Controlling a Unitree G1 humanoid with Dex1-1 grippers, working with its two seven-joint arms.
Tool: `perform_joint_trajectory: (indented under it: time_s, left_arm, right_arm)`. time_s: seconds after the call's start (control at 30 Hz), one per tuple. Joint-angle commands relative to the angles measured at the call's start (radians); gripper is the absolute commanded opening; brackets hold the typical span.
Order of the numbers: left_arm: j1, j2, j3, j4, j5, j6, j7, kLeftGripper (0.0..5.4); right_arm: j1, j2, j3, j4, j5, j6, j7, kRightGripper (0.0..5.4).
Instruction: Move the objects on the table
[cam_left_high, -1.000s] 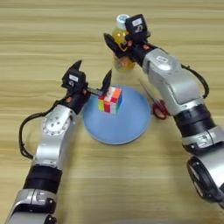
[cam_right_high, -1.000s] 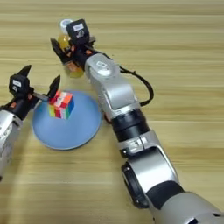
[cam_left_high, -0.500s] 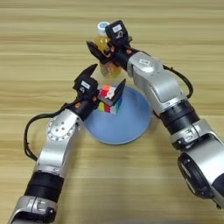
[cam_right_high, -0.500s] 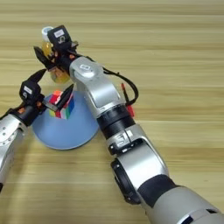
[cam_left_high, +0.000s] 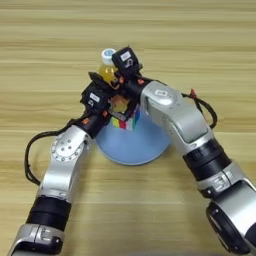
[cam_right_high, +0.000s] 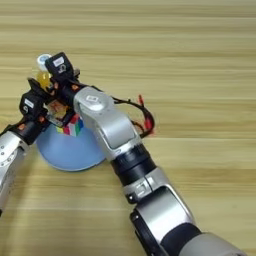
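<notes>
Near the middle of the table (cam_left_high: 50, 30): a round light-blue plate (cam_left_high: 135, 147), lying flat on the wood.

On the plate's far left part, close to the rim: the small multicoloured puzzle cube (cam_left_high: 126, 116), red, yellow, green and blue tiles facing the camera.

Left gripper (cam_left_high: 107, 100): comes in from the lower left on a silver forearm, sits right at the cube's top left corner, over the plate's edge. Touches or nearly touches the cube; spread wide, not clamped on the cube, though the black parts of both grippers crowd together there.

Right gripper (cam_left_high: 116, 79): reaches from the lower right across the plate's far side on a bulky silver arm and ends just beyond the cube. Pinches the small orange-juice bottle (cam_left_high: 106, 70) by its body, roughly upright, white cap (cam_left_high: 107, 53) on top. Holds the bottle just past the plate's far left rim, directly behind the left gripper and the cube; cannot tell whether its base touches the wood.

Behind the right forearm, to the plate's right: red-handled scissors (cam_right_high: 146, 122), only bits of red showing beside a dark loop of cable, the rest hidden by the arm.
</notes>
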Motion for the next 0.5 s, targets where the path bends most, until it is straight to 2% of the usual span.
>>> perform_joint_trajectory:
  time_s: [0.03, 0.23, 0.5]
  left_arm:
    - [-0.007, 0.001, 0.0, -0.001, 0.002, -0.002, -0.003, 5.4]
    - [-0.007, -0.001, 0.003, 0.0, -0.003, -0.003, -0.007, 5.4]
    - [-0.01, -0.001, 0.013, 0.02, -0.018, 0.0, -0.024, 4.69]
  right_arm:
    - [0.032, 0.048, 0.018, -0.023, -0.002, 0.011, 0.009, 3.52]
    - [0.037, 0.047, 0.015, -0.026, -0.004, 0.01, 0.01, 3.52]
    - [0.036, 0.064, 0.02, -0.065, 0.001, 0.02, 0.006, 3.52]
